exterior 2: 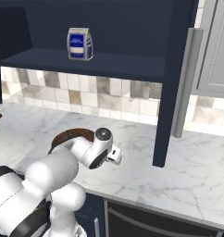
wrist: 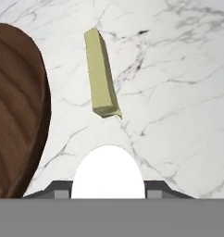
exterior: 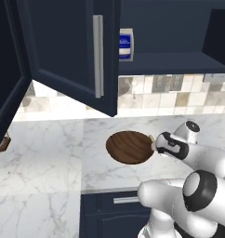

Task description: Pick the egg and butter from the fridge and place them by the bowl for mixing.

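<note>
Egg (wrist: 108, 172) is sitting between the gripper (wrist: 108, 192) fingers, jaws partly closed and clamping it, at 6 o'clock in the hand view. Butter (wrist: 102, 74) is lying on the marble counter (wrist: 178, 92) at 12 o'clock from the egg, apart from it. Bowl (wrist: 16, 111) is resting at 9 o'clock, just beside both.

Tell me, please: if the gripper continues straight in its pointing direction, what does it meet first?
The gripper holds the egg, pointing down at the marble counter. Probably bare counter comes first, between the butter and the bowl; depth is unclear.
</note>
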You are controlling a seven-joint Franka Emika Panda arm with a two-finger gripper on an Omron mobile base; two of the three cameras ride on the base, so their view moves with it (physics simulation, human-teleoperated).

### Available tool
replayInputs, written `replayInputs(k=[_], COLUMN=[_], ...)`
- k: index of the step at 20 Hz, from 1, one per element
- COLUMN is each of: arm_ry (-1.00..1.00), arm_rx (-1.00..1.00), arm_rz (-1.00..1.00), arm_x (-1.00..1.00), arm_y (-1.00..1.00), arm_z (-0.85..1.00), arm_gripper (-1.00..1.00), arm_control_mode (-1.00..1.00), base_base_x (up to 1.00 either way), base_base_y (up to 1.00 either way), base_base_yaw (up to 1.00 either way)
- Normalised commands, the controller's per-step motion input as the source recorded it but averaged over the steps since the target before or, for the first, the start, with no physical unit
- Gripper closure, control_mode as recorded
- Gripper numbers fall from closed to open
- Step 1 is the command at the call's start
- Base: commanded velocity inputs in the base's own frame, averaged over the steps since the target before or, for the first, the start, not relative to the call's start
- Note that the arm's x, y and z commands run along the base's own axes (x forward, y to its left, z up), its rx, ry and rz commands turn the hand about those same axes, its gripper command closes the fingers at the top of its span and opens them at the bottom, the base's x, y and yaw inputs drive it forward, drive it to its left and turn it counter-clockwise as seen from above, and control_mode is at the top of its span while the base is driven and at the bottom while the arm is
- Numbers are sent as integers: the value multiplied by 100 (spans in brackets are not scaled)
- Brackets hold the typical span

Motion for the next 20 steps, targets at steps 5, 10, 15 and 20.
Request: replayInputs(k=[5, 10, 15, 20], arm_ry=[5, 3, 1, 1], arm_rx=[2, 5, 5, 5], arm_rz=[0, 0, 0, 0], arm_x=[20, 13, 11, 2], arm_y=[0, 0, 0, 2], arm_z=[-32, -30, -26, -27], arm_gripper=[100, 100, 100, -100], arm_control_mode=[-100, -100, -100, -100], base_base_x=[0, 0, 0, 0], base_base_y=[0, 0, 0, 0], base_base_yaw=[0, 0, 0, 0])
